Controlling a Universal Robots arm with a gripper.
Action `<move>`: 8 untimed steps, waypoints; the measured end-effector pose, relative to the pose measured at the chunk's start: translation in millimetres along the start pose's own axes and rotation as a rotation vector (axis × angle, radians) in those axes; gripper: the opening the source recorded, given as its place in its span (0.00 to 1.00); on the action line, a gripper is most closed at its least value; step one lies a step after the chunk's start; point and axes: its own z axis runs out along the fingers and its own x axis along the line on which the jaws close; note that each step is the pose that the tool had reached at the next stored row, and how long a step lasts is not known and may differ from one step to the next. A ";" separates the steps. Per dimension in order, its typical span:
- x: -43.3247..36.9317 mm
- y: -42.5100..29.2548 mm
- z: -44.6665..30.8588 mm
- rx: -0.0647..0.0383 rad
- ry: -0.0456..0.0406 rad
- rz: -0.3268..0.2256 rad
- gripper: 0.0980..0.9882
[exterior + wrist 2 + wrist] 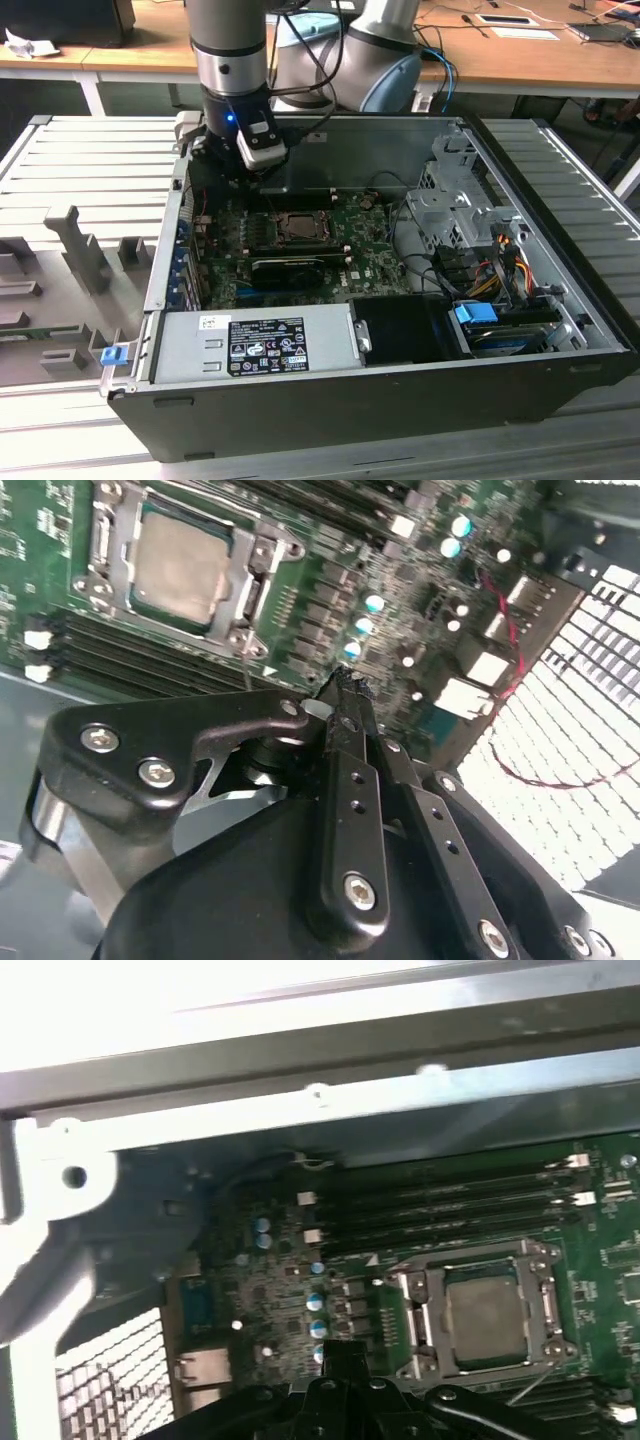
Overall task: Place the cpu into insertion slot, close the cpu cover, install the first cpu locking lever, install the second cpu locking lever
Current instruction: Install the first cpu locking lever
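A: Starting at the exterior view's left, what stands there?

B: Grey fixtures (85, 245) sit on the slatted desk (90, 150), and next to them is the open computer case (300, 400). The arm (232, 60) hangs over the motherboard (370, 265) at its left end, near the insertion slot (272, 228).

A: And the gripper?

B: In the second wrist view the gripper (345, 683) has its fingertips pressed together, and nothing is visible between them. It hovers above the board, close to the slot but apart from it.

A: Where is the cpu?

B: The cpu (180, 570) lies flat inside the slot, so that step looks done. The cpu cover (262, 565) lies down around it with its frame on the chip's edges. By the look of it, the cover is closed too.

A: The levers?

B: That is less certain. A thin metal rod (245, 660) juts from the slot's corner toward the gripper. It is probably a locking lever that is not yet latched. Whether the other lever is hooked cannot be told, so the lever work seems to be what remains.
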 end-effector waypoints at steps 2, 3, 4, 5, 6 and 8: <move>7.4 -1.0 0.2 -0.004 -0.0049 0.000 0.01; 8.7 -1.1 1.3 -0.004 -0.0055 0.000 0.01; 7.9 -0.1 1.6 -0.004 -0.0055 0.000 0.01; 3.0 0.7 1.8 -0.004 -0.0058 0.000 0.01; -0.7 2.8 2.0 -0.004 -0.0057 -0.001 0.01; -1.0 11.6 3.4 -0.004 -0.0055 -0.004 0.01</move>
